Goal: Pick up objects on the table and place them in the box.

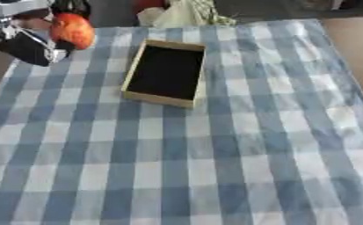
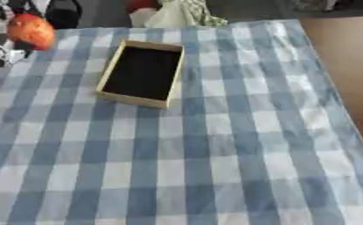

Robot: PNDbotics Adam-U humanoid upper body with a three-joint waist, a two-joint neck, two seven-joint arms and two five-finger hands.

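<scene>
At the far left, the left hand point(image 1: 27, 44) grips an orange-red fruit point(image 1: 72, 30) left of the empty box point(image 1: 164, 73) on the checked cloth point(image 1: 215, 167).

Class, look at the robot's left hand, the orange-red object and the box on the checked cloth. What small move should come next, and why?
Probably carry the left hand rightward until the orange-red object is over the box. The hand seems to hold the object up at the table's far left corner, and the box's dark inside shows nothing in it.

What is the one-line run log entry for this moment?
left hand: holds orange-red fruit, upper left | box: empty | right hand: unseen
</scene>
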